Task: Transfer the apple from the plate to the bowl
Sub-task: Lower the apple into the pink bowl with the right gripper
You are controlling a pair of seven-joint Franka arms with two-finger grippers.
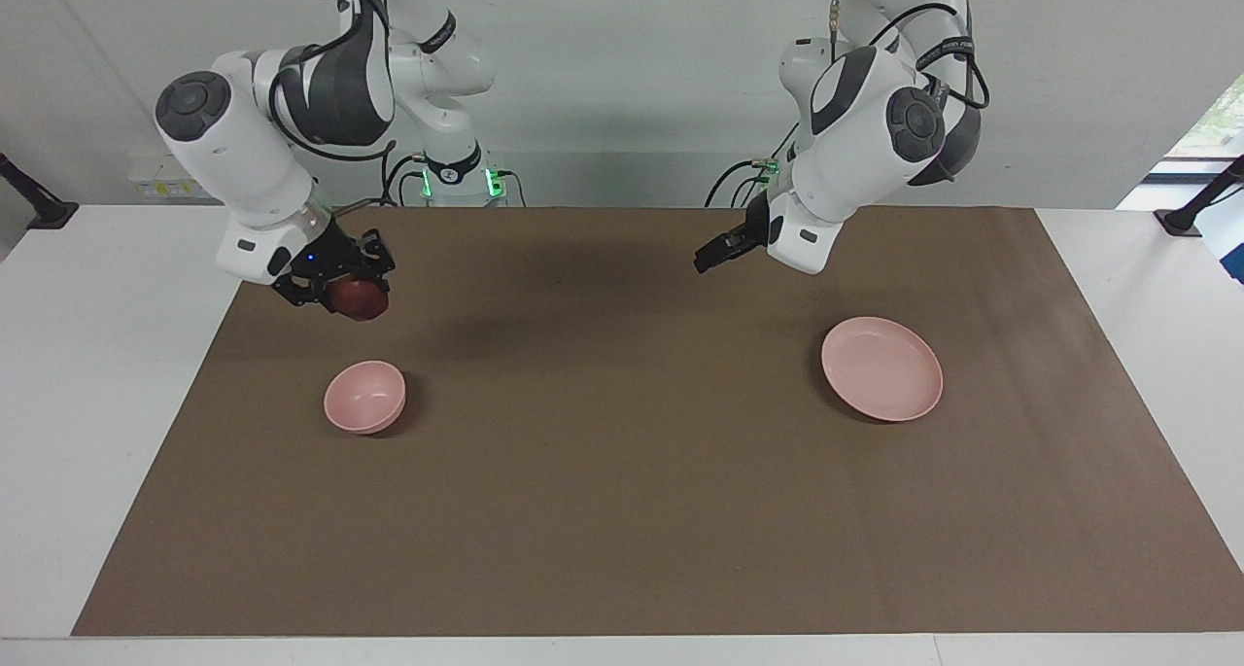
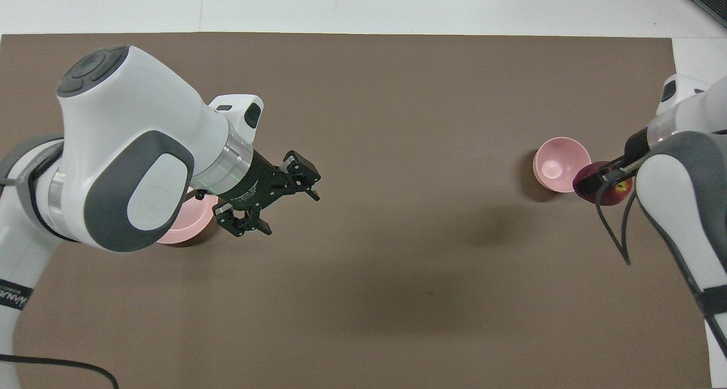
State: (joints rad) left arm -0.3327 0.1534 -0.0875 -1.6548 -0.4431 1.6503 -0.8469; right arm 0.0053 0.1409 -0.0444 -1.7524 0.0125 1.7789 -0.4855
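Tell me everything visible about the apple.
The apple is small, round and dark red, with a yellowish patch that shows in the overhead view. It hangs in the air, clamped in the right pincer, clear of the brown mat. It is not in the pale pink bowl; the facing view shows it raised, on the robots' side of the bowl. Only the pincer touches it.

Bright, even overhead light — soft arm shadows on the mat (image 1: 622,510).

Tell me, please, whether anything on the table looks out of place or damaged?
Nothing stands out. The deep pink bowl and flat pink plate sit upright and empty; the right gripper holds the dark red apple aloft.
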